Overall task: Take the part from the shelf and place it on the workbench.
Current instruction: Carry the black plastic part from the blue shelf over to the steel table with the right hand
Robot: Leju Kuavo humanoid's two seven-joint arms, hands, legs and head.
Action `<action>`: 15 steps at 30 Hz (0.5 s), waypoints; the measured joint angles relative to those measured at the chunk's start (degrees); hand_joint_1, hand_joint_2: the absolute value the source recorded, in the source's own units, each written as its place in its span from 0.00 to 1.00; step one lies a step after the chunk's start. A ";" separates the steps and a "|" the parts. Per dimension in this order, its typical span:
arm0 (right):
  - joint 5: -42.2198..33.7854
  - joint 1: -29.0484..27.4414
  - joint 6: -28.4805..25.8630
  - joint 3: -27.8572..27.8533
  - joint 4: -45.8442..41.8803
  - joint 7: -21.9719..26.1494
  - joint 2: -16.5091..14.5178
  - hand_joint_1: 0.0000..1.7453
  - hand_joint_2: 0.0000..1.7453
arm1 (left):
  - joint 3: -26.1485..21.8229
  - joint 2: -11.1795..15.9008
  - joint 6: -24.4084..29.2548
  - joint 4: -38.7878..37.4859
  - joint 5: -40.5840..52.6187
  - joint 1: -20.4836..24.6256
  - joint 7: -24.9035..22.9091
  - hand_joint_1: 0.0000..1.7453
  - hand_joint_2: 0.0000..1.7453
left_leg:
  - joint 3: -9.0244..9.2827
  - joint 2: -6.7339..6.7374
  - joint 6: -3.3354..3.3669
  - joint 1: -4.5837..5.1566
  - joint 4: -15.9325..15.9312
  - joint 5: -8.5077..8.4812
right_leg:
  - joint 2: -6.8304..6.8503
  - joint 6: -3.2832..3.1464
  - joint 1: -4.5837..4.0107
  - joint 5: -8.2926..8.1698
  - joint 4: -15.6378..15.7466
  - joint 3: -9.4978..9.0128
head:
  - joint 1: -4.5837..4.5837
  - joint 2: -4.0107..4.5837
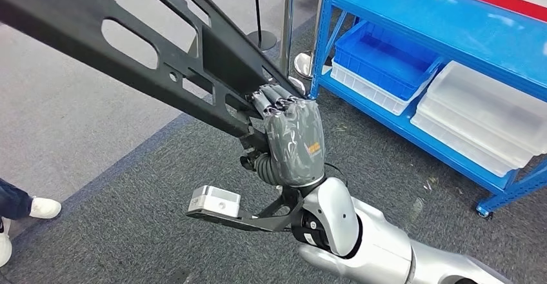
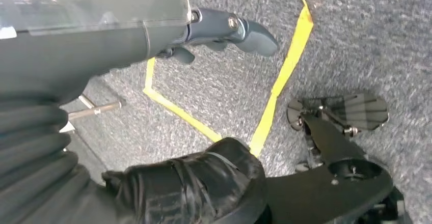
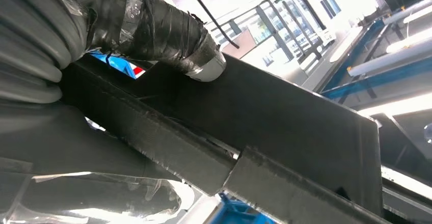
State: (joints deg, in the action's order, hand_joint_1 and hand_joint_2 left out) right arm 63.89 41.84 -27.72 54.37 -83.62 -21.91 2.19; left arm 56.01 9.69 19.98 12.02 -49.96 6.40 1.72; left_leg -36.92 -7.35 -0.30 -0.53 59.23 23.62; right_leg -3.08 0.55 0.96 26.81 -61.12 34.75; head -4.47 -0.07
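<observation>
The part (image 1: 129, 45) is a long black flat frame with cut-out slots, running from the upper left down to the middle of the head view. My right hand (image 1: 293, 139) grips its lower end, fingers curled over the edge, and holds it in the air above the carpet, left of the blue shelf (image 1: 438, 19). In the right wrist view the taped thumb (image 3: 168, 30) presses on the part's (image 3: 285, 117) dark face. My left hand (image 2: 91, 40) hangs over the floor, fingers (image 2: 239, 28) apart, holding nothing.
The blue shelf carries a blue bin (image 1: 380, 61) and clear bins (image 1: 484, 113) on its lower level. A metal post (image 1: 287, 19) and a stanchion base (image 1: 261, 39) stand beside the shelf. A person's white shoe (image 1: 44, 208) is at the left edge. Yellow tape (image 2: 285, 71) marks the carpet.
</observation>
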 joint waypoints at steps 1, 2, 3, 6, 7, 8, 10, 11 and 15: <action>0.02 0.05 -0.01 -0.01 -0.11 -0.01 0.02 1.00 1.00 | 0.01 0.02 -0.01 0.00 0.00 -0.16 0.02 0.00 1.00 | -0.19 0.19 -0.27 -0.11 0.01 -0.05 | 0.59 -0.38 0.01 -0.15 0.15 -0.08 | 0.02 0.00; 0.03 0.13 -0.03 -0.01 -0.23 -0.01 0.01 1.00 1.00 | 0.02 0.01 -0.04 0.00 0.01 -0.30 0.02 0.00 1.00 | -0.50 1.19 -0.55 -0.03 0.50 0.22 | 1.16 -0.76 0.08 -0.30 0.40 -0.23 | -0.11 0.00; 0.04 0.21 -0.05 -0.01 -0.37 -0.01 0.00 1.00 1.00 | 0.03 0.00 -0.07 0.00 0.03 -0.33 0.03 0.00 1.00 | -1.22 2.69 -0.83 0.02 1.87 0.99 | 1.79 -1.10 0.20 -0.44 0.69 -0.40 | -0.33 0.00; 0.02 0.32 -0.07 -0.04 -0.63 -0.01 0.00 1.00 1.00 | 0.05 -0.04 -0.09 0.00 0.12 0.02 0.12 0.00 1.00 | -5.81 6.47 -1.59 -0.12 11.03 5.30 | 3.91 -1.58 0.13 -0.43 1.07 -0.65 | -0.87 0.00; -0.03 0.29 -0.06 -0.05 -0.63 -0.01 0.02 1.00 1.00 | 0.05 -0.04 -0.09 0.00 0.13 0.09 0.15 0.00 1.00 | -7.11 6.77 -1.73 -0.20 13.54 6.02 | 4.68 -1.61 0.08 -0.34 1.06 -0.67 | -0.88 0.00; -0.12 0.26 -0.05 -0.05 -0.64 -0.01 0.03 1.00 1.00 | 0.05 -0.05 -0.09 0.00 0.11 0.08 0.19 0.00 1.00 | -7.53 6.94 -1.78 -0.24 14.32 5.83 | 5.45 -1.61 0.07 -0.23 1.05 -0.70 | -0.90 0.00; -0.25 0.29 -0.05 -0.06 -0.72 -0.01 0.04 1.00 1.00 | 0.05 -0.04 -0.08 0.00 0.04 -0.04 0.26 0.00 1.00 | -5.08 7.53 -1.58 -0.20 9.72 2.85 | 6.80 -1.49 0.06 0.01 1.04 -0.92 | -0.90 0.00; -0.27 0.36 -0.06 -0.07 -0.84 -0.01 0.04 1.00 1.00 | 0.05 -0.04 -0.08 0.00 0.01 -0.04 0.33 0.00 1.00 | -2.95 8.71 -1.33 0.03 5.70 1.38 | 7.42 -1.36 0.02 0.16 1.07 -1.12 | -0.89 0.00; 0.26 0.58 -0.14 -0.24 -1.25 -0.02 0.12 1.00 1.00 | 0.05 -0.03 -0.07 0.00 -0.16 0.22 0.68 0.00 1.00 | 0.61 10.62 0.43 1.15 -0.98 -0.21 | 9.59 -0.30 -0.45 0.54 1.63 -1.91 | -0.84 0.00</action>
State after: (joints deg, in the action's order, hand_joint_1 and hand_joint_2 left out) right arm 64.16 42.42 -27.86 54.13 -84.88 -21.93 2.31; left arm 56.06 9.67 19.91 12.02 -50.12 6.62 2.39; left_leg -36.31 3.27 0.14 0.62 58.25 23.41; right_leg 6.51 0.25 0.51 27.36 -59.49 32.84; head -5.31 -0.07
